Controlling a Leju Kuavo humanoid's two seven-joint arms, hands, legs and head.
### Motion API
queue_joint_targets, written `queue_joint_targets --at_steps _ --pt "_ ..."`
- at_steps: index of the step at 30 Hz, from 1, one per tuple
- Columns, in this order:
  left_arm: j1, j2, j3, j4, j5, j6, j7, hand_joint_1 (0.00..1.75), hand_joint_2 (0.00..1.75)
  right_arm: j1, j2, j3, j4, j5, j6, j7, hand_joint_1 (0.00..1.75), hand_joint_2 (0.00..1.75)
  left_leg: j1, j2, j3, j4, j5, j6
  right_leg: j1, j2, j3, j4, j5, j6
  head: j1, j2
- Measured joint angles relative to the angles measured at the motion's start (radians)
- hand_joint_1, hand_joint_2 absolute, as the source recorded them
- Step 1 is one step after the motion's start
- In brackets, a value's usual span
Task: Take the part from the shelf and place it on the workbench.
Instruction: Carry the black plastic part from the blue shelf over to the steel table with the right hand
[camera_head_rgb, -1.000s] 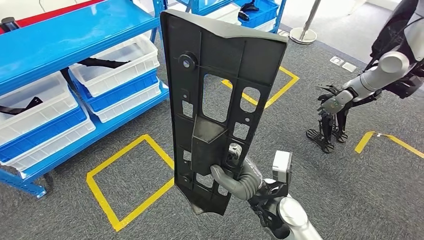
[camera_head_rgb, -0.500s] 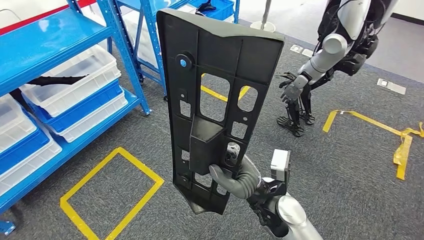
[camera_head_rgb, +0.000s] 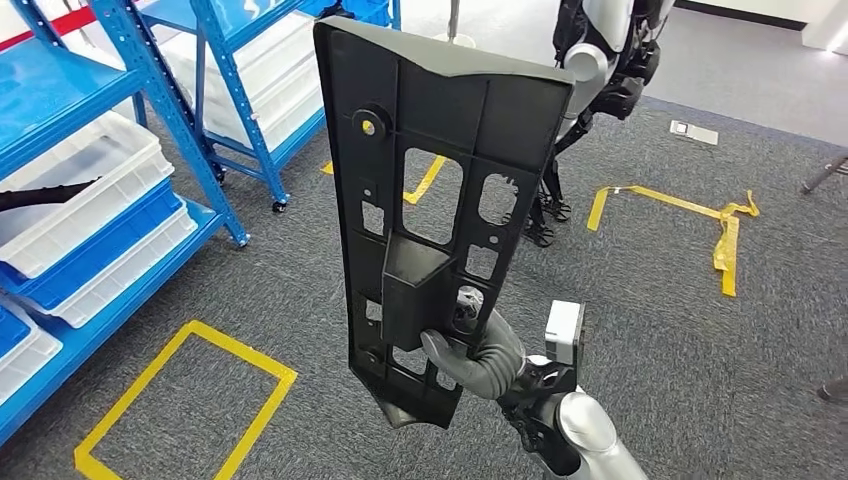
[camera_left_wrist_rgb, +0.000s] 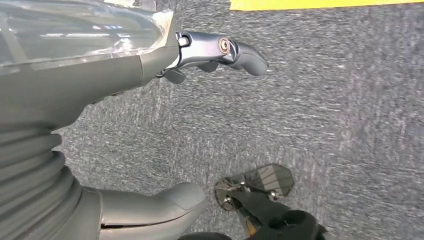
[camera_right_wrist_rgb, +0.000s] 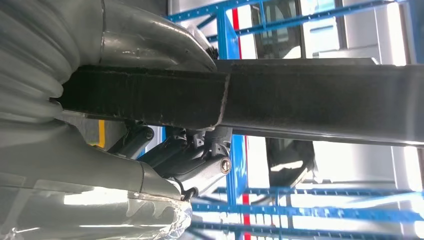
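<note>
Head view: swung right since earlier, shelf (camera_head_rgb: 120, 150) slid left; one part (camera_head_rgb: 440, 200) held upright over carpet by right hand (camera_head_rgb: 470, 355), fingers clamped on its lower end. One other robot (camera_head_rgb: 600, 50) beyond.

Left wrist view: left hand (camera_left_wrist_rgb: 150, 125) spread, holding nothing.

Right wrist view: gripped part's edge (camera_right_wrist_rgb: 300, 100).

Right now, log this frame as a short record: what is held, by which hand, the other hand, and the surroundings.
held item: black plastic part, upright, with cut-out holes
holding hand: right hand, gripping the part near its lower end
other hand: left hand, holding nothing, fingers apart, above grey carpet
shelf: blue shelf with white bins, to the left
floor: yellow tape marks on the carpet
also present: another robot behind the part
workbench: not seen
</note>
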Motion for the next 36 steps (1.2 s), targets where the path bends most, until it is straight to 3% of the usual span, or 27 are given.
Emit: queue_joint_targets --at_steps 2,4,5,7,9,11,12,13,15,16,18,20,22,24,26,27,28,29,31,33,35,36 --pt "0.0 0.002 0.0 0.0 0.0 0.001 -0.001 0.0 1.75 -0.004 0.0 0.001 -0.001 0.002 -0.001 -0.002 1.75 1.75 -0.004 0.016 0.005 0.001 -0.006 -0.015 0.003 -0.021 0.037 -0.066 0.015 -0.008 0.0 0.0" --pt "-0.002 0.002 0.0 0.0 0.0 -0.001 -0.003 0.0 1.75 -0.006 0.0 0.002 -0.001 0.003 -0.002 -0.003 1.75 1.75 -0.003 0.033 0.013 -0.004 -0.006 -0.026 0.007 0.001 0.034 -0.067 0.016 -0.028 -0.003 0.0" --pt "-0.003 0.001 0.0 -0.001 0.0 -0.002 -0.005 0.0 1.75 -0.007 0.0 0.002 -0.002 0.003 -0.002 -0.003 1.75 1.75 0.001 0.03 0.016 -0.004 -0.01 -0.03 0.005 0.011 0.032 -0.068 0.018 -0.034 -0.003 0.0" --pt "-0.005 -0.001 0.0 -0.001 0.001 -0.004 -0.01 0.0 1.75 -0.011 0.0 0.003 -0.003 0.001 -0.002 -0.004 1.75 1.75 0.006 -0.012 -0.003 0.044 -0.049 -0.035 0.002 0.033 0.032 -0.07 0.021 -0.05 -0.006 0.0" --pt "-0.004 -0.003 0.0 -0.001 0.001 -0.004 -0.012 0.0 1.75 -0.013 0.001 0.003 -0.004 -0.001 -0.003 -0.005 1.75 1.75 0.004 -0.066 -0.067 0.18 -0.122 -0.031 0.007 0.054 0.03 -0.07 0.023 -0.064 -0.009 0.0" --pt "-0.002 -0.003 0.0 -0.001 0.002 -0.004 -0.012 0.0 1.75 -0.011 0.001 0.004 -0.004 -0.001 -0.003 -0.004 1.75 1.75 -0.003 -0.081 -0.13 0.296 -0.156 -0.022 0.018 0.079 0.029 -0.07 0.024 -0.072 -0.011 0.0" --pt "-0.001 -0.002 0.0 0.0 0.002 -0.004 -0.012 0.0 1.75 -0.01 0.001 0.004 -0.004 -0.002 -0.003 -0.004 1.75 1.75 -0.006 -0.084 -0.14 0.302 -0.143 -0.014 0.023 0.093 0.029 -0.07 0.025 -0.074 -0.011 0.0" --pt "0.0 -0.003 0.0 0.0 0.002 -0.004 -0.012 0.0 1.75 -0.01 0.001 0.005 -0.004 -0.002 -0.003 -0.004 1.75 1.75 -0.011 -0.089 -0.128 0.266 -0.111 -0.003 0.027 0.108 0.03 -0.07 0.026 -0.075 -0.01 0.0" --pt "0.0 0.0 0.0 0.0 0.002 -0.004 -0.012 0.0 1.75 -0.01 0.001 0.005 -0.004 -0.002 -0.003 -0.004 1.75 1.75 -0.022 -0.132 -0.068 0.13 -0.034 0.024 0.03 0.134 0.033 -0.07 0.027 -0.076 -0.01 0.0" --pt "0.0 0.002 0.0 0.0 0.002 -0.004 -0.013 0.0 1.75 -0.011 0.001 0.005 -0.005 -0.002 -0.003 -0.004 1.75 1.75 -0.027 -0.156 -0.043 0.071 -0.01 0.034 0.031 0.145 0.032 -0.069 0.028 -0.075 -0.009 0.0" --pt "-0.001 0.006 0.0 0.0 0.002 -0.003 -0.013 0.0 1.75 -0.013 0.001 0.005 -0.005 -0.002 -0.003 -0.005 1.75 1.75 -0.035 -0.18 -0.024 0.023 0.001 0.045 0.026 0.167 0.024 -0.07 0.033 -0.067 -0.011 0.0" --pt "-0.003 0.007 0.0 -0.001 0.003 -0.003 -0.013 0.0 1.75 -0.013 0.001 0.005 -0.006 -0.002 -0.003 -0.005 1.75 1.75 -0.037 -0.154 -0.016 0.006 0.009 0.045 0.022 0.18 0.015 -0.071 0.04 -0.057 -0.015 0.0" --pt "-0.002 0.006 0.0 -0.001 0.003 -0.005 -0.014 0.0 1.75 -0.016 0.0 0.004 -0.007 -0.003 -0.003 -0.005 1.75 1.75 -0.032 -0.124 -0.002 -0.019 0.022 0.042 0.027 0.135 -0.007 -0.038 0.023 -0.055 -0.013 0.0" --pt "-0.001 0.004 0.0 -0.001 0.003 -0.011 -0.017 0.0 1.75 -0.021 -0.001 0.005 -0.008 -0.007 -0.003 -0.005 1.75 1.75 -0.029 -0.093 0.005 -0.031 0.026 0.041 0.026 0.076 -0.062 0.069 -0.024 -0.057 -0.01 0.0" --pt "-0.001 0.002 0.0 -0.001 0.003 -0.018 -0.017 0.0 1.75 -0.02 -0.002 0.005 -0.008 -0.011 -0.003 -0.005 1.75 1.75 -0.028 -0.061 0.004 -0.03 0.024 0.038 0.017 0.058 -0.116 0.176 -0.06 -0.047 -0.008 0.0" --pt "-0.001 0.002 0.0 -0.001 0.003 -0.021 -0.017 0.0 1.75 -0.019 -0.003 0.005 -0.007 -0.012 -0.002 -0.004 1.75 1.75 -0.027 -0.045 0.004 -0.03 0.023 0.036 0.012 0.053 -0.121 0.188 -0.059 -0.037 -0.008 0.0" --pt "-0.001 0.001 0.0 -0.001 0.003 -0.023 -0.017 0.0 1.75 -0.018 -0.005 0.005 -0.007 -0.013 -0.002 -0.004 1.75 1.75 -0.025 -0.031 0.004 -0.028 0.02 0.032 0.007 0.048 -0.104 0.159 -0.044 -0.025 -0.008 0.0" --pt "-0.002 0.0 0.0 -0.001 0.003 -0.023 -0.017 0.0 1.75 -0.018 -0.006 0.004 -0.008 -0.013 -0.002 -0.004 1.75 1.75 -0.023 -0.018 0.006 -0.026 0.017 0.026 0.002 0.036 -0.069 0.097 -0.02 -0.011 -0.008 0.0" --pt "-0.005 0.002 0.0 -0.001 0.003 -0.023 -0.017 0.0 1.75 -0.018 -0.007 0.004 -0.008 -0.014 -0.001 -0.004 1.75 1.75 -0.024 0.003 0.008 -0.017 0.006 0.01 0.0 -0.007 0.003 -0.03 0.016 0.0 -0.007 0.0" --pt "-0.008 0.004 0.0 -0.001 0.003 -0.02 -0.016 0.0 1.75 -0.019 -0.008 0.003 -0.008 -0.016 -0.001 -0.004 1.75 1.75 -0.028 0.018 0.011 -0.012 -0.002 -0.004 0.005 -0.025 0.029 -0.074 0.022 -0.014 -0.009 0.0" --pt "-0.011 0.002 0.0 -0.001 0.003 -0.018 -0.015 0.0 1.75 -0.02 -0.009 0.002 -0.009 -0.017 -0.001 -0.004 1.75 1.75 -0.024 0.034 0.015 -0.014 -0.004 -0.015 0.009 -0.002 0.027 -0.073 0.025 -0.033 -0.011 0.0" --pt "-0.013 0.0 0.0 -0.001 0.003 -0.018 -0.015 0.0 1.75 -0.02 -0.01 0.001 -0.01 -0.017 -0.001 -0.004 1.75 1.75 -0.02 0.028 0.014 -0.009 -0.012 -0.02 0.008 0.01 0.026 -0.074 0.027 -0.04 -0.013 0.0"
